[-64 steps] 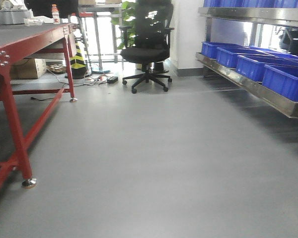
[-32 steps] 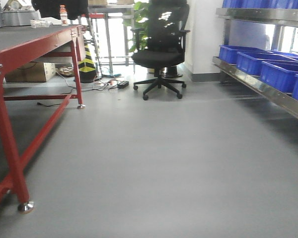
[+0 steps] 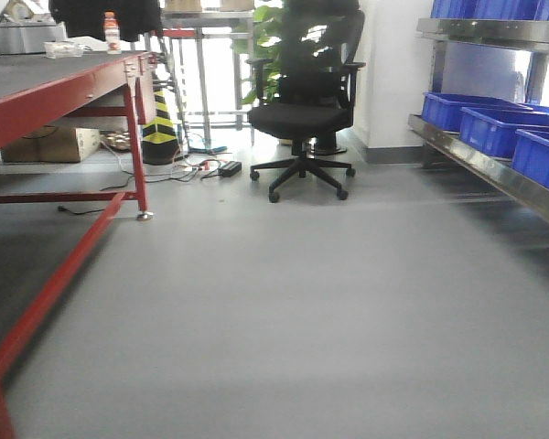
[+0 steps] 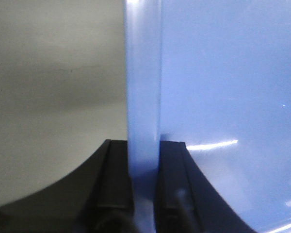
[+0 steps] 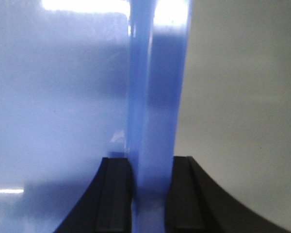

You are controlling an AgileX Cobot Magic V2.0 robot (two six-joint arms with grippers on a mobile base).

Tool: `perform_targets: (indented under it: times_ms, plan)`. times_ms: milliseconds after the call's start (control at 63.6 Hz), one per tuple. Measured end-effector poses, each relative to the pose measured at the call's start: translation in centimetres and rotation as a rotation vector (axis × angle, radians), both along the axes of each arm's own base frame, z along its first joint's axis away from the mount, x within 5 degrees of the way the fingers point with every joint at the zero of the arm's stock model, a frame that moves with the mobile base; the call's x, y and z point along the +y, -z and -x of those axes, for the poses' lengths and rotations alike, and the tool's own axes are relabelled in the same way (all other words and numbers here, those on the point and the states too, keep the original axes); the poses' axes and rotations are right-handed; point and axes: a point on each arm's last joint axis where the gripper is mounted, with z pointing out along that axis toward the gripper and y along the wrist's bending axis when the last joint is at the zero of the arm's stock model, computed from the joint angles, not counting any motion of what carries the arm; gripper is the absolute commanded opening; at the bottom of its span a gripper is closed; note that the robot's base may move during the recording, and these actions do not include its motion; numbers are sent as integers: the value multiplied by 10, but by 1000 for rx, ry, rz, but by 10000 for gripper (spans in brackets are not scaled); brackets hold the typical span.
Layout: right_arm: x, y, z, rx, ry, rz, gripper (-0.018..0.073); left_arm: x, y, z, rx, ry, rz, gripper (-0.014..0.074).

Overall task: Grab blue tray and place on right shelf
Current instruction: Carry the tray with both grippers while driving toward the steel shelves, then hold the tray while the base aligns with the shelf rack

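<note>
In the two wrist views, the blue tray is gripped at both ends. The left gripper is clamped on one rim and the right gripper on the opposite rim. The grab looks done — carrying and placing remain. The right shelf stands ahead at the right, well apart. The tray is glossy, pale periwinkle plastic — smooth, catching highlights.
</note>
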Motion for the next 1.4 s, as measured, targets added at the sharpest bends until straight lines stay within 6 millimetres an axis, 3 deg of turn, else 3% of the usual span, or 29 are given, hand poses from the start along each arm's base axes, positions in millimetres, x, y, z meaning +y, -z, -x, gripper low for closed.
perform_targets:
  times_ms: [1400]
  plan:
    - [-2,0,0,-3,4,15,58,-1,0,1,13,9,21,-48]
